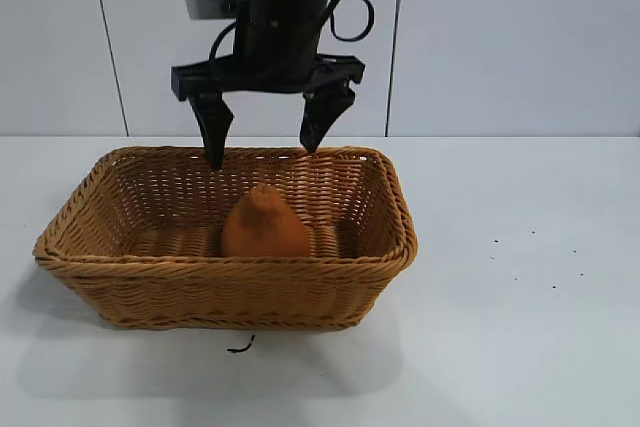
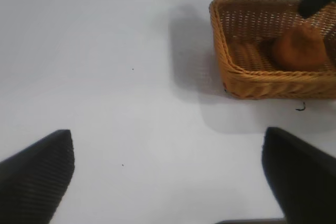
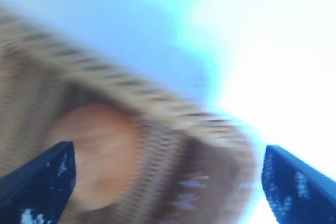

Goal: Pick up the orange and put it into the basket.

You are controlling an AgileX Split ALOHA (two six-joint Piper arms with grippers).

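Matte orange-brown lumpy orange [image 1: 264, 223], broad at the base and narrowed at the top, standing upright on the floor of the large tan wicker basket [image 1: 120, 277], roughly mid-length and toward the front wall, clear of the side walls. Braided rim running unbroken around all four flaring sides, woven floor showing on both sides of the fruit. Above the basket's far rim, right gripper [image 1: 265, 137] hanging on a black arm, pointing steeply down, fingers spread wide and holding nothing, fingertips level with the far edge and apart from the orange below. White table [image 1: 520, 347] lying bare to the right of the basket, dotted with a few dark specks, a small dark scrap [image 1: 241, 347] just in front of the front wall. Left gripper [image 2: 168, 182] parked well away over open tabletop, fingers spread wide and empty, basket corner far ahead of it.
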